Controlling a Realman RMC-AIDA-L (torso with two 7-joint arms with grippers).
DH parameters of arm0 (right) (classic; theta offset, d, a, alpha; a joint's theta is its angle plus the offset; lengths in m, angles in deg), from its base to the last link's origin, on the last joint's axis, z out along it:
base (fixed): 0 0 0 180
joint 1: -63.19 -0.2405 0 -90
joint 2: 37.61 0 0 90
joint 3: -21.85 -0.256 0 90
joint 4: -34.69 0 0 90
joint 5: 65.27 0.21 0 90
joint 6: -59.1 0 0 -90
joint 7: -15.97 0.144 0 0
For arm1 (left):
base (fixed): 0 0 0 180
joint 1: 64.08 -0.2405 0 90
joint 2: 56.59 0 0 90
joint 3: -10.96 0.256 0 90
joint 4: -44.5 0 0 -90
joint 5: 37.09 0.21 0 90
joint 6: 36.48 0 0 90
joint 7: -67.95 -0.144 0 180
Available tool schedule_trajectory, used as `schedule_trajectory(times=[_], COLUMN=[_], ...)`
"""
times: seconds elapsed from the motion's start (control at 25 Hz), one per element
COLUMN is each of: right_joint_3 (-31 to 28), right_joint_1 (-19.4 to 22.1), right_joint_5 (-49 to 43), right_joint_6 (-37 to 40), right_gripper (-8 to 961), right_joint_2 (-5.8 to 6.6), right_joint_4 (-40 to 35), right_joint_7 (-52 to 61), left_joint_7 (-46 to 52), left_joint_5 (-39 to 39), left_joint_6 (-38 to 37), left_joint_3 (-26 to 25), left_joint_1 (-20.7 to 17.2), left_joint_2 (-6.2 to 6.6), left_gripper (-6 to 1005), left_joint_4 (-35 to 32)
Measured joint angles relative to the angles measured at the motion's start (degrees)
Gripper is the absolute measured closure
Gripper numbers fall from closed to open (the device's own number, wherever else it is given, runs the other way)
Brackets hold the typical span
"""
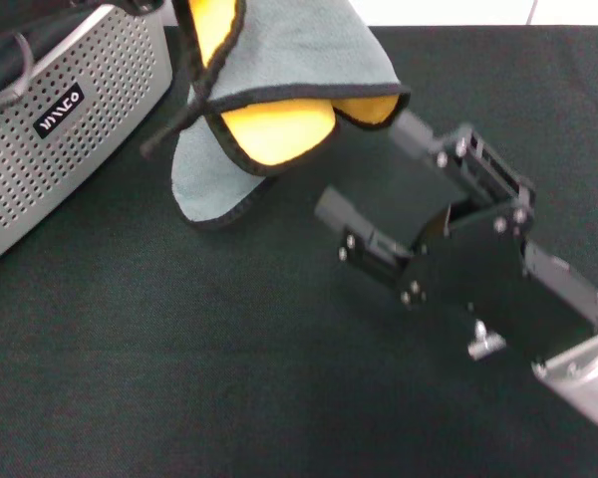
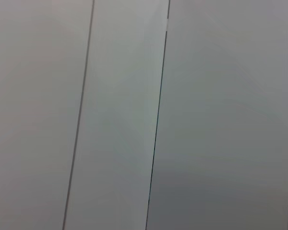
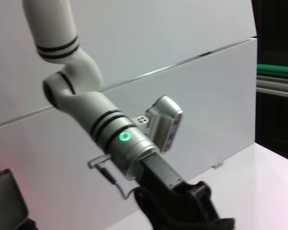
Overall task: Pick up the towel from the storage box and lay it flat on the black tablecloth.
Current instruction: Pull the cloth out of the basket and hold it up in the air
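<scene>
The towel [image 1: 279, 90] hung crumpled above the black tablecloth [image 1: 179, 358], beside the storage box [image 1: 70, 119], presumably gripped by the left pincer [image 3: 182, 201] whose grip I couldn't tell, while the right pincer [image 1: 379, 174] gaped open to catch an edge.

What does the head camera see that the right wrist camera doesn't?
Only the head view: the yellow and grey towel dangling over the black tablecloth, the grey box, and the open right gripper beside the towel. Only the right wrist view: the left arm with a green light, raised before a white wall. Both: nothing I can clearly match.
</scene>
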Motion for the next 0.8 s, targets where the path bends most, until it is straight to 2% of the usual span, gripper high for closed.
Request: schedule_trajectory(times=[0.16,0.48,0.8], right_joint_3=[0.00,-0.10,-0.14], right_joint_1=[-2.80,-8.28,-9.68], right_joint_5=[2.96,4.29,4.45], right_joint_6=[-1.17,-7.52,-9.82], right_gripper=[258,278,299], right_joint_2=[0.00,0.01,0.00], right_joint_4=[0.38,0.53,0.10], right_joint_7=[-0.07,-0.19,-0.22], left_joint_7=[-2.25,-5.09,-6.43], left_joint_5=[-0.33,-2.60,-4.04], left_joint_6=[1.40,4.87,6.90], left_joint_3=[1.78,5.96,8.80], left_joint_1=[0.72,1.23,1.26], left_joint_2=[-0.07,-0.15,-0.06], left_gripper=[971,971,970], left_joint_4=[3.59,5.82,6.25])
